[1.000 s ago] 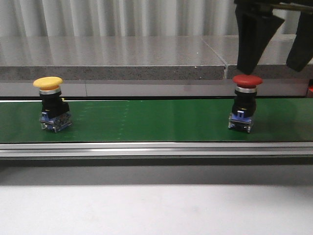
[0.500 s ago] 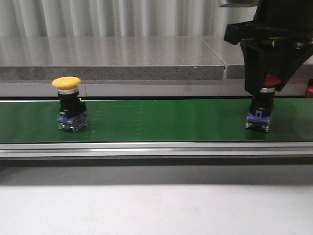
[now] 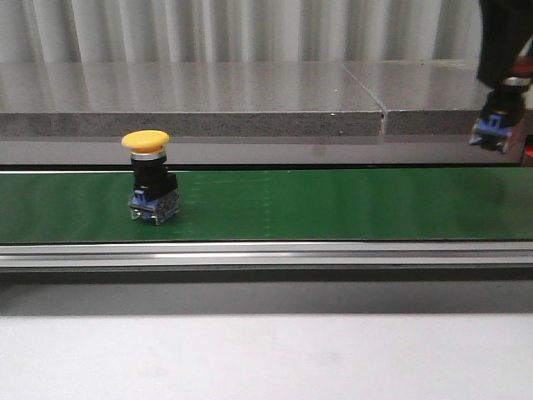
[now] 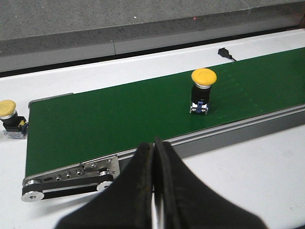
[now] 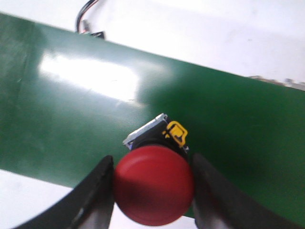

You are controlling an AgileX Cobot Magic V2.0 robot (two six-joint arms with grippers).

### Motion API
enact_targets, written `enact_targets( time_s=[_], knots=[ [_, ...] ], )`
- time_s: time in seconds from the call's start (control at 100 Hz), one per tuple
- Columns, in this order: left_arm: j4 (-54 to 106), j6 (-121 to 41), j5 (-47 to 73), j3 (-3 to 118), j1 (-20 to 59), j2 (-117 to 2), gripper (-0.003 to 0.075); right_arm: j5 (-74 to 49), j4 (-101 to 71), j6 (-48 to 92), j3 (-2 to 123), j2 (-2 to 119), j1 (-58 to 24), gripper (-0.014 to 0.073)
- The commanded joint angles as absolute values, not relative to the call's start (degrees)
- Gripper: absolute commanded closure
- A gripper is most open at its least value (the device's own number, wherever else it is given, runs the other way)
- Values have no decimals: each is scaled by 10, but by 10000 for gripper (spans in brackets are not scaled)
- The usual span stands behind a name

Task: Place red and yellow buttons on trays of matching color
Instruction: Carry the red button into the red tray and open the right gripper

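Your right gripper (image 5: 153, 191) is clamped on the red button (image 5: 153, 185), one black finger pressed against each side of its mushroom cap, and in the front view you can see that button (image 3: 498, 125) hanging clear above the green conveyor belt (image 3: 333, 204) at the far right edge, its blue base tilted and only a sliver of red showing under the dark arm. From the right wrist camera you look straight down on the red cap, with the button's grey body and a yellow tab just beyond it and the belt below. The yellow button (image 3: 150, 177) stands upright on the belt toward the left, well apart from the red one; the left wrist camera shows it (image 4: 202, 90) too, on the belt's green surface (image 4: 119, 119). Your left gripper (image 4: 154, 191) is held high, well above and back from the belt, with its two fingers pressed together and nothing between them. A second yellow button (image 4: 10, 119) rests on the white table (image 4: 248, 176) just beside the left end of the belt.
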State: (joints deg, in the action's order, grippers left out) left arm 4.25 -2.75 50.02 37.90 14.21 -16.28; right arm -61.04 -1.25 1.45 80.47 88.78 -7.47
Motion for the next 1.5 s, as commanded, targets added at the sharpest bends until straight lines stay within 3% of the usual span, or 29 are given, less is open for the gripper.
enact_targets(
  time_s=[0.0,0.35,0.68,1.07,1.49],
  knots=[
    [47,-28,461,392,147,-169,741,-593,-9,14,826,858,-19,454],
    [47,-28,461,392,147,-169,741,-555,-10,-17,826,857,164,454],
    [47,-28,461,392,147,-169,741,-557,-11,-65,880,914,267,454],
    [47,-28,461,392,147,-169,741,-556,-21,-67,1006,1043,295,454],
    [47,-28,461,392,147,-169,741,-460,-48,-67,1024,1147,295,454]
  ],
)
